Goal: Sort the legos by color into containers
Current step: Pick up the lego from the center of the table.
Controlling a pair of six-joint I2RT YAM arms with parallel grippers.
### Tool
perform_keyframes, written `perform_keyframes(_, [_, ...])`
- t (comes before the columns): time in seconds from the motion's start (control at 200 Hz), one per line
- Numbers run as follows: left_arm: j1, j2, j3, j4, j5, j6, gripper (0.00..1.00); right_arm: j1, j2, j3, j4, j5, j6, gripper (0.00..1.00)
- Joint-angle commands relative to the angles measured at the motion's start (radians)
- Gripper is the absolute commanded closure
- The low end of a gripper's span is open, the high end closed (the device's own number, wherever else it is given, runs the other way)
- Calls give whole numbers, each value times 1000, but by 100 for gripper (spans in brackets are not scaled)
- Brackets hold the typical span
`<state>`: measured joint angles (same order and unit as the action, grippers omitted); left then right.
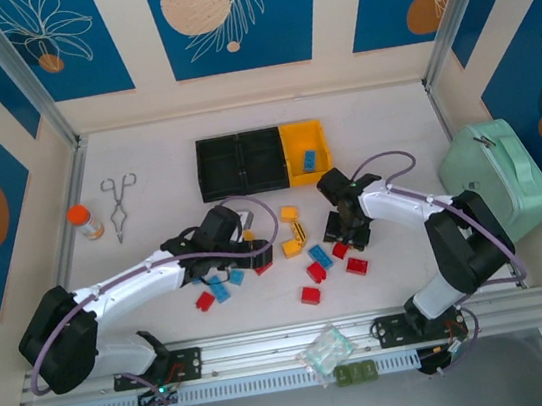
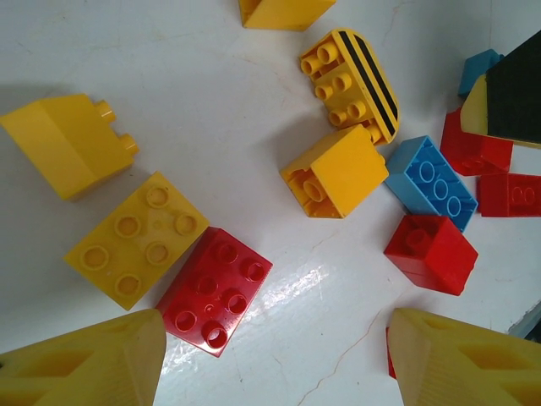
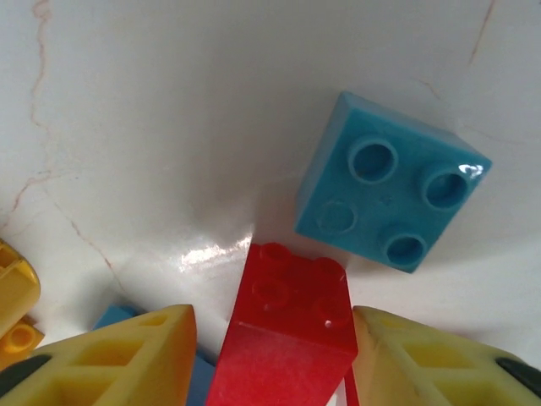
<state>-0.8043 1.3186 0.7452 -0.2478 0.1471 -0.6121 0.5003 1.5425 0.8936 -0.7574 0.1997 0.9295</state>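
Your right pincer (image 3: 272,330) has a red brick (image 3: 283,296) standing between its fingers. One finger (image 3: 406,355) lies against the brick, while a thin sliver of blue shows between it and the other finger (image 3: 127,355), so you cannot tell whether the grip has actually closed. Just ahead of those fingertips a blue brick (image 3: 389,199) lies studs up, apart from the red one. Your left pincer (image 2: 275,338) is spread wide with bare table between its fingers. A red six-stud brick (image 2: 214,290) sits just beside one fingertip (image 2: 101,359), touching a yellow six-stud brick (image 2: 135,239). Farther ahead lie a plain yellow brick (image 2: 334,173), a striped yellow one (image 2: 351,85) and another blue brick (image 2: 431,182). The containers (image 1: 220,165) stand well ahead of both pincers, and the yellow bin (image 1: 297,139) holds a blue brick (image 1: 312,160).
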Motion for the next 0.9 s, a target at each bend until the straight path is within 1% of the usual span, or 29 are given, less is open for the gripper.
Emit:
perform_keyframes(0.0, [-12, -4, -15, 2, -27, -6, 30, 14, 21, 0, 9, -16, 17, 56])
perform_keyframes(0.065, [-12, -9, -21, 2, -38, -11, 30, 19, 25, 8, 7, -17, 13, 63])
perform_keyframes(0.135, [-12, -17, -26, -8, -51, -18, 30, 28, 17, 19, -6, 0, 10, 66])
perform_keyframes(0.29, [-10, -37, -38, -15, -77, -42, 30, 43, -16, 66, -46, 35, -12, 68])
perform_keyframes(0.315, [-11, -41, -40, -16, -83, -46, 30, 44, -21, 78, -52, 40, -15, 70])
perform_keyframes(0.46, [-5, -78, -42, -47, -149, -72, 30, 55, -29, 156, -75, 59, -49, 70])
perform_keyframes(0.6, [14, -126, -52, -82, -199, -97, 30, 67, 3, 249, -80, 66, -86, 70])
perform_keyframes(0.775, [64, -191, -67, -133, -221, -129, 30, 86, 88, 402, -91, 72, -141, 71])
perform_keyframes(0.895, [113, -235, -82, -148, -205, -141, 29, 96, 164, 519, -101, 72, -175, 71])
